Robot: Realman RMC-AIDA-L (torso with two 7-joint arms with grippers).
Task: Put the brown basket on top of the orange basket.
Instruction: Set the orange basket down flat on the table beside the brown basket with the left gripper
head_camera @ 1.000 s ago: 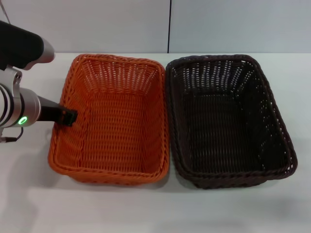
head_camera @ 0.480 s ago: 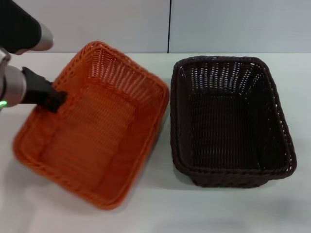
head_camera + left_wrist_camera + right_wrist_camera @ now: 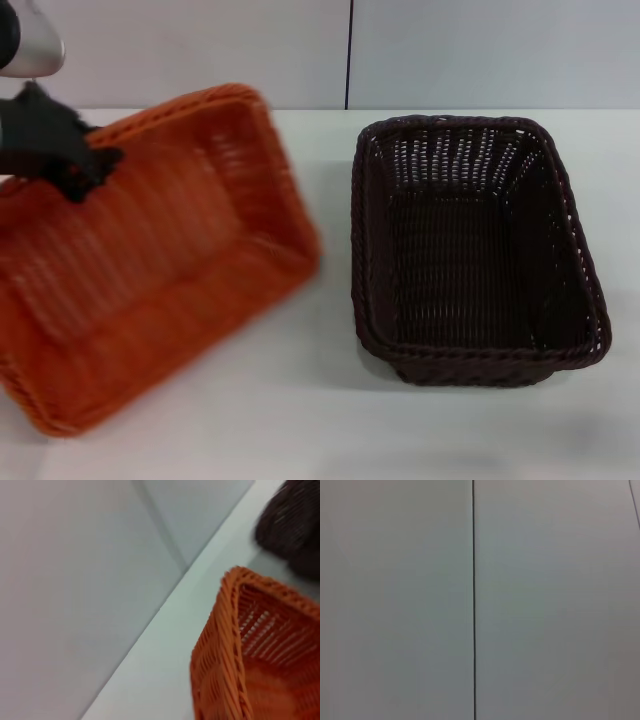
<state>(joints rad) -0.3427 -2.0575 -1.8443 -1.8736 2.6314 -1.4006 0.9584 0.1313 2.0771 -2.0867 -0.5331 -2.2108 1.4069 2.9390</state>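
The orange basket is lifted and tilted at the left of the head view, turned at an angle. My left gripper is shut on its rim at the far-left edge and holds it up. A corner of the orange basket shows at the lower right of the left wrist view, with the brown basket farther off. The brown basket sits flat on the table at the right, upright and empty. My right gripper is out of view.
The white table runs under both baskets. A pale wall with a dark vertical seam stands behind it. The right wrist view shows only that wall.
My left gripper has lifted the orange basket off the table, swung it left and up, and rotated it. The brown basket has not moved in the last half second.
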